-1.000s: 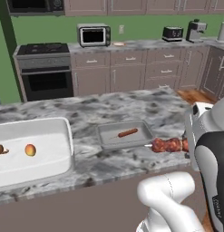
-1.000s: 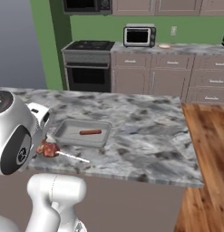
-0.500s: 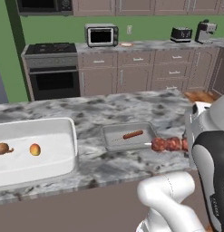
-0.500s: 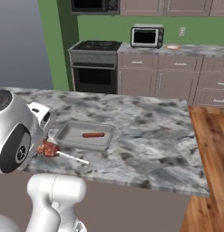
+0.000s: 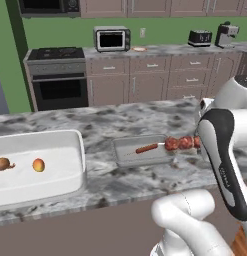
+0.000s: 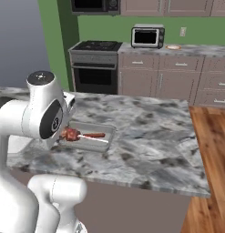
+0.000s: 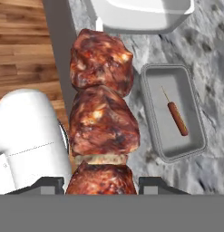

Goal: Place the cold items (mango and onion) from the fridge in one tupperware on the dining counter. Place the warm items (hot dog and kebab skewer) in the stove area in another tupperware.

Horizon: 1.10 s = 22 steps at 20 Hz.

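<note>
Three browned meat chunks of the kebab skewer run up the hand view, and my gripper is shut on its near end. The kebab skewer hangs at the right end of the grey tupperware, its stick tip over the tray. The hot dog lies inside that tray, also seen as hot dog in the grey tupperware. A white tupperware at the left holds the onion and the mango. From the right base view the kebab skewer sits beside the hot dog.
Everything rests on the marbled dining counter. Behind it stand the stove, a toaster oven and cabinets. Wooden floor lies past the counter's right end. My own white arm blocks the counter's right part.
The whole picture has shifted, so the base has driven. The kebab skewer stays in my gripper and now sits closer to the grey tupperware's right end.
</note>
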Available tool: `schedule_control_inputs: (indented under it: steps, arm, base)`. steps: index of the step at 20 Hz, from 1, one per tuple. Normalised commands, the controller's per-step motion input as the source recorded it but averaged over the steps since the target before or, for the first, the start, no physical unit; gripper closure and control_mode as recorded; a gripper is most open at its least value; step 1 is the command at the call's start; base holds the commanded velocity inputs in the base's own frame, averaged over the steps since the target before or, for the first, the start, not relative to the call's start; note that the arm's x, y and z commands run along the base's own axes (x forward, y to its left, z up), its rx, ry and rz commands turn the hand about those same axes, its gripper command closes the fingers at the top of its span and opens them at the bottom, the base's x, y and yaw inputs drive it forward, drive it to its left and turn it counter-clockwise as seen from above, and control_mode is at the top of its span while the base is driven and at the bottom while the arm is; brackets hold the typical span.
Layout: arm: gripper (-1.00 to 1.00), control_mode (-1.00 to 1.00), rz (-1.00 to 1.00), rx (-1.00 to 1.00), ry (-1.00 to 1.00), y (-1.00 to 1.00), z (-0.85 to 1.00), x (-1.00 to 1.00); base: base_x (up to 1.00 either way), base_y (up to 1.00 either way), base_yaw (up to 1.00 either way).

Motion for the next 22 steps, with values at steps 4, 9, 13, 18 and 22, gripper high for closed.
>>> schedule_control_inputs:
  steps: [4,9,13,18,22]
  arm:
    - [1.0,-1.0,0.2,0.0,0.0,-0.37,-0.45,0.84]
    - [1.0,-1.0,0.11,-0.02,0.03,-0.03,-0.53,0.92]
    - [1.0,-1.0,0.01,-0.06,0.03,0.09,-0.52,0.91]
    - [1.0,-1.0,0.0,-0.04,0.04,0.15,-0.43,0.8]
    - [1.0,-1.0,0.0,-0.02,0.0,0.1,-0.33,0.48]
  base:
    - [0.0,0.0,0.0]
    - [0.0,0.0,0.0]
    - [0.0,0.0,0.0]
    - [0.0,0.0,0.0]
    - [0.0,0.0,0.0]
